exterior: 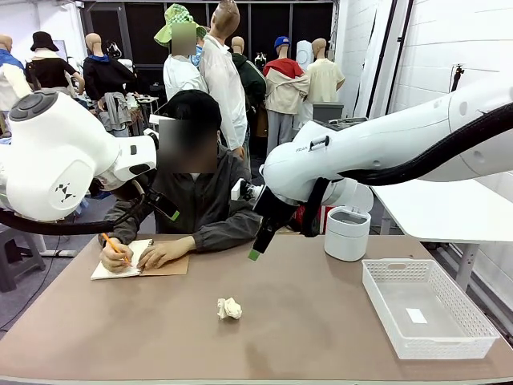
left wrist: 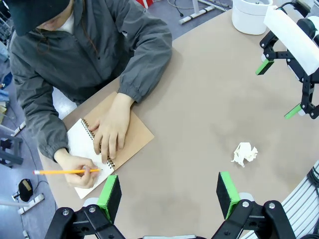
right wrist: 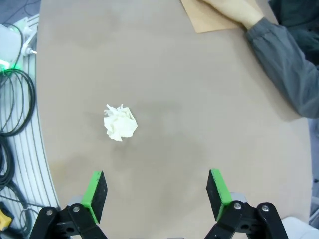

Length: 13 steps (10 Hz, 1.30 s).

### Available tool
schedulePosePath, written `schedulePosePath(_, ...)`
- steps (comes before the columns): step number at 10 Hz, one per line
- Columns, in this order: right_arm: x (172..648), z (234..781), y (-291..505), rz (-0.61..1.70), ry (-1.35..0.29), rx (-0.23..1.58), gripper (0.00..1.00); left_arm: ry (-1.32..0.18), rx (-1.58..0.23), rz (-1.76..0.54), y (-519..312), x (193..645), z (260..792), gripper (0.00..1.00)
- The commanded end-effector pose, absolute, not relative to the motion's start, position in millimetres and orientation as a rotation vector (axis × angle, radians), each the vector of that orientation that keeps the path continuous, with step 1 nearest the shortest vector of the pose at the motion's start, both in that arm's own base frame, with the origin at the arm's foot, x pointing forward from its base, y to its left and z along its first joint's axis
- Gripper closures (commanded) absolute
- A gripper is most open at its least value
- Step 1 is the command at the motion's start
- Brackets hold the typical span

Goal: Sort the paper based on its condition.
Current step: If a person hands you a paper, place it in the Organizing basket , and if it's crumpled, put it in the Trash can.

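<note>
Paper (exterior: 229, 308), crumpled, lies well apart between notebook (exterior: 120, 261) and basket (exterior: 445, 350).

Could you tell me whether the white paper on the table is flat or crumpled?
Crumpled: the small white paper wad is balled up, with ridged creases.

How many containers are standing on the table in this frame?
2. A white cylindrical plastic bin stands on the far right side; a white perforated rectangular plastic basket sits nearer, by the right edge. None seem hidden.
</note>
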State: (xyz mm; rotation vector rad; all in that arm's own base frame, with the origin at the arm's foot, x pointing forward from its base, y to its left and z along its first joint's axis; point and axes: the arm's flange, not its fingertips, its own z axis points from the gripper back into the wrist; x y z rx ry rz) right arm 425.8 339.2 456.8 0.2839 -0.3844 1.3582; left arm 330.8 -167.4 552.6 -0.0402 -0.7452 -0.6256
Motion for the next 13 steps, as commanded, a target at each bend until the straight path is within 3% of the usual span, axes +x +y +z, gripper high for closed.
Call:
schedulePosePath(1, 426, 442, 360, 1.372, -0.353, 0.267, 0.00, -0.746, -0.037, -0.622, -166, 331, 552, 0.00)
schedulePosePath(13, 408, 368, 425, 1.545, -0.145, 0.214, 0.00, -0.746, -0.037, -0.622, -166, 331, 552, 0.00)
